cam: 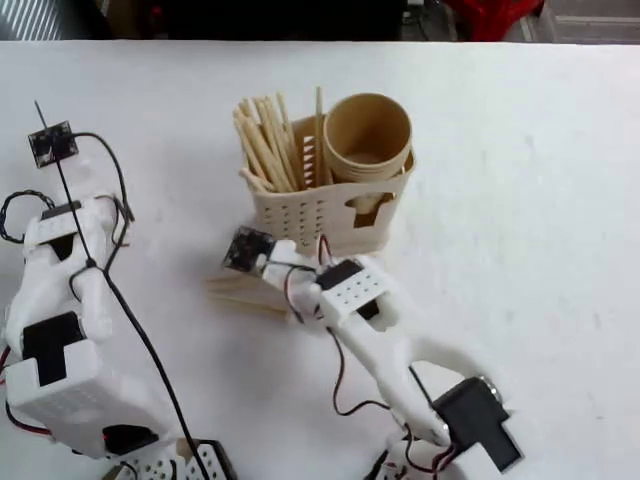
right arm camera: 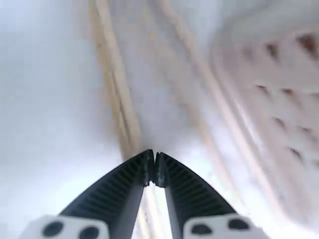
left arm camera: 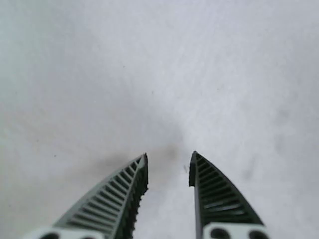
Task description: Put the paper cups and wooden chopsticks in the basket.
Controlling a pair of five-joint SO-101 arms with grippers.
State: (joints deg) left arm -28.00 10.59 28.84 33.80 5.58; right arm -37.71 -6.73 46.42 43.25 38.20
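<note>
Right tool [right arm camera: 153, 167]: jaws drawn together, tips meeting or all but. It sits low over the bench [cam: 520, 150], partway along the loose chopsticks [right arm camera: 112, 89]. Whether a stick is actually pinched, I cannot tell; a pale strip shows between the fingers behind the tips.

Loose chopsticks [cam: 235, 290]: flat on the bench, beneath and ahead of the right tool. Their long axis runs straight away from its tips, roughly along the front wall of the basket [cam: 320, 215]. The basket wall [right arm camera: 279, 99] is close beside the tool. A low, end-on approach probably suits a thin flat stick, since the fingers straddle its width.

Beyond the tool, inside the basket:
- cups [cam: 368, 135] are nested upright, mouth up, in one compartment.
- a bundle [cam: 265, 145] of chopsticks stands on end in the other, fanned and leaning away from the cups.

Judgement: cups done, the last sticks are left.

Left tool [left arm camera: 168, 159]: jaws well apart, nothing between them, bare bench below. It is well apart from the basket and likely parked out of the way.
</note>
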